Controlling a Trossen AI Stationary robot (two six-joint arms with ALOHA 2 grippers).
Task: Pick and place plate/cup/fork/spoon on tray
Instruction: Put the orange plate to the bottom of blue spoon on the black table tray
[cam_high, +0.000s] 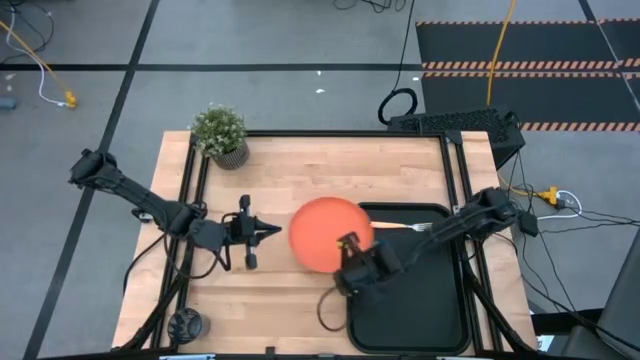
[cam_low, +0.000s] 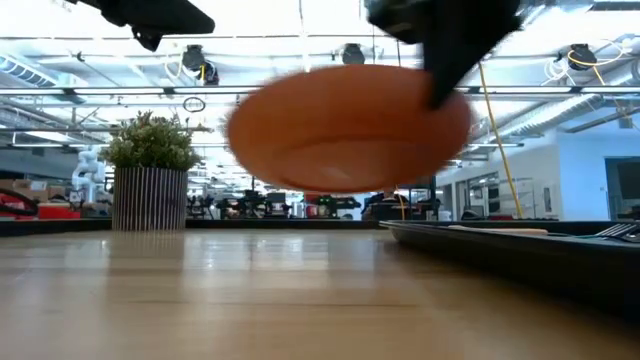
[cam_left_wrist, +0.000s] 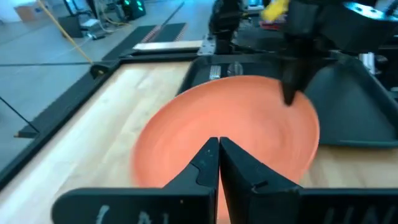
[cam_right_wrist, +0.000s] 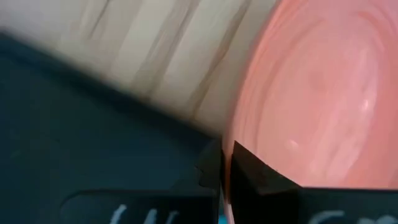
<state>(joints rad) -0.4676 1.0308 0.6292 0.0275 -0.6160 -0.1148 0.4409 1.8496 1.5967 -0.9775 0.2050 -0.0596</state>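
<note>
The right gripper (cam_high: 347, 247) had its fingers pinched thinly on the plate (cam_high: 325, 232) rim, lifted off the desk (cam_high: 280, 170), so it risked slipping or tilting before clearing the tray (cam_high: 420, 300) rim, while the left gripper (cam_high: 268, 233) waited nearby with fingers closed and empty

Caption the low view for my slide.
Right gripper lifts the orange plate off the table, beside the tray.

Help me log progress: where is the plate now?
High view: the plate sits mid-table, lifted off the wood, its right edge gripped by the right gripper beside the tray.
</note>
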